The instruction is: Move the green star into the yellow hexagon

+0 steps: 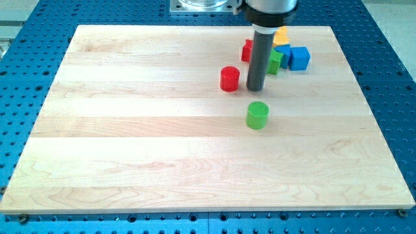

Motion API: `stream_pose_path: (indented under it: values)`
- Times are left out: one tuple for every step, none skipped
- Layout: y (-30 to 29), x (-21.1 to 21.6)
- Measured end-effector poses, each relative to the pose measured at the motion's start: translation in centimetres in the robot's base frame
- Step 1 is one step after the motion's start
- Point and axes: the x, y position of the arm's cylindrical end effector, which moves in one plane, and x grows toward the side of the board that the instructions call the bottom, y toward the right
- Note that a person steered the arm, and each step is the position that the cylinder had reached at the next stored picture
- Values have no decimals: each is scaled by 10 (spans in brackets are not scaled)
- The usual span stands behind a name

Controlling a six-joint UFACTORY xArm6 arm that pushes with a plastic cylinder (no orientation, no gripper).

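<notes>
Wooden board [130,162] on blue perforated table [390,52], single view. My tip [255,88] rests on the board, upper-centre-right; it is a bare rod w/ nothing to clench or release, and no block is seen touching its end. Red cylinder [229,78] sits just beside the tip, to the view's left, w/ a narrow gap. Green cylinder [257,115] lies near the tip, toward the view's bottom, apart from it.

Cluster behind and right of the rod, toward the view's top: red block [247,50] (shape unclear, partly hidden by rod); green block [275,61], partly hidden by the rod, so star shape cannot be confirmed, lying just up-right of the tip; blue cube [299,58] at cluster's right end; a second blue block [283,52] between green and cube, shape unclear; yellow block [281,36] at the view's top of the cluster, mostly hidden by the arm, hexagon form not verifiable. Green and yellow blocks are close; contact cannot be told.
</notes>
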Motion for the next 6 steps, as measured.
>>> stream_pose_path:
  values:
    - [25, -37]
    - [45, -71]
    - [46, -55]
    - [42, -2]
    - [71, -4]
    - [95, -28]
